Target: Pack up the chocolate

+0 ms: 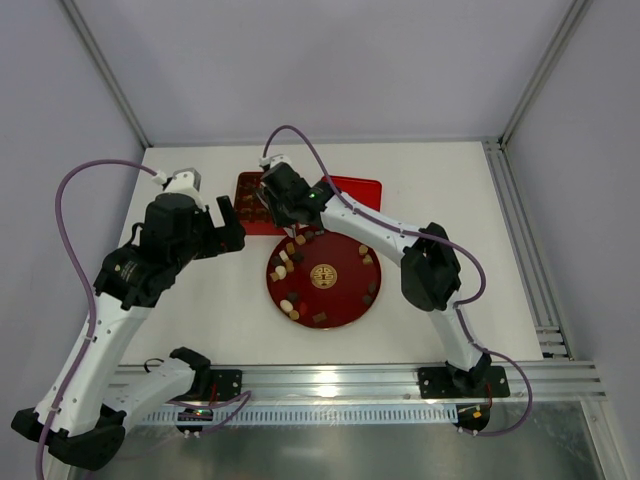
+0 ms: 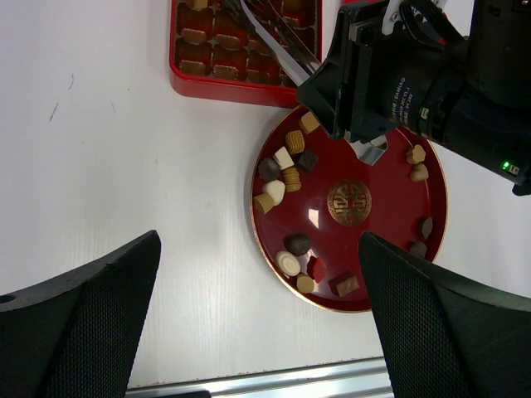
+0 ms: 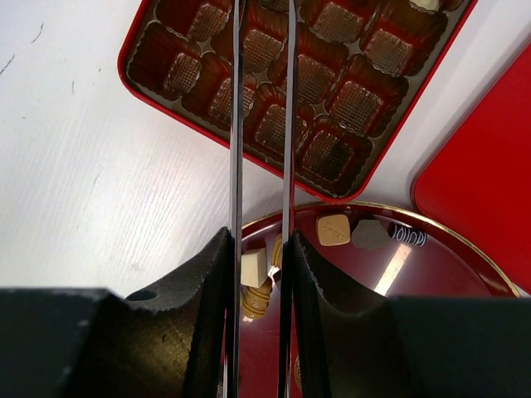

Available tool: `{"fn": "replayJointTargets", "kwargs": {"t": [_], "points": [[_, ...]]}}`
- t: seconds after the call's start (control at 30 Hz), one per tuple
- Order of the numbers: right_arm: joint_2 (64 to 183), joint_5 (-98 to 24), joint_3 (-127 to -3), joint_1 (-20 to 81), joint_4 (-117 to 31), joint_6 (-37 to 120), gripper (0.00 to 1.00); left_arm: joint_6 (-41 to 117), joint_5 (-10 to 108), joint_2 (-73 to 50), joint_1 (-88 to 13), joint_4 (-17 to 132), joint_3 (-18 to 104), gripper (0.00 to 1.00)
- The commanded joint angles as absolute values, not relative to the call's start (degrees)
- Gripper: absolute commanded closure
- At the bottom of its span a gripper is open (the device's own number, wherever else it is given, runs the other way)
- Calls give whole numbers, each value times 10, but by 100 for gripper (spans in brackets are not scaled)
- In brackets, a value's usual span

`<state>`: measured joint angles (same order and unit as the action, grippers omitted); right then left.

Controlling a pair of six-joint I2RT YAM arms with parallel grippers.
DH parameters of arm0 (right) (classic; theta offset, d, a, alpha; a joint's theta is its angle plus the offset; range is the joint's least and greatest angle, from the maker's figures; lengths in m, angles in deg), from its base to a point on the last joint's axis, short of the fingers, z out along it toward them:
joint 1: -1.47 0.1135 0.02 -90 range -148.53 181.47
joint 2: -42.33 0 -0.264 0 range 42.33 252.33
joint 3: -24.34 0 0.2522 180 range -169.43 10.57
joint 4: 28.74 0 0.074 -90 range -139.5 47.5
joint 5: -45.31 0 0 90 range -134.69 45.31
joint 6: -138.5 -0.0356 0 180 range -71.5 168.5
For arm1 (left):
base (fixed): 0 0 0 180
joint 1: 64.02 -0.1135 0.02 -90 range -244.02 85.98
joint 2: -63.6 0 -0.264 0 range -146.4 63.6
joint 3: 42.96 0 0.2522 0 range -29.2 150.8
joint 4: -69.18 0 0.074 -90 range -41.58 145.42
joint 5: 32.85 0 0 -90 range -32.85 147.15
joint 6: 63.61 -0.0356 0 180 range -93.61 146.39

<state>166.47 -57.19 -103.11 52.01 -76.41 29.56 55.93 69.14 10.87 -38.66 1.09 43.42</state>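
Many small chocolates (image 2: 291,177) lie scattered on the red plate (image 2: 382,240). They are probably light, hard and slippery, best pinched across their sides. The right gripper (image 3: 259,240) squeezes tweezers (image 3: 236,124) over the box (image 3: 187,73); the left gripper (image 1: 230,222) gapes empty.

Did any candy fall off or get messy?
No, nothing looks messy. The loose chocolates all sit on the red plate, and none have dropped on the table.
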Motion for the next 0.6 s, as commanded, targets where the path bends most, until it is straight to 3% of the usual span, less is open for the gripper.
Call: {"fn": "replayJointTargets", "kwargs": {"t": [0.0, 0.57], "points": [[1661, -577, -1054, 521, -748, 299, 66, 552, 697, 115, -387, 15, 447, 1], [1663, -580, -1062, 519, -748, 303, 60, 551, 696, 107, -387, 17, 448, 0]]}}
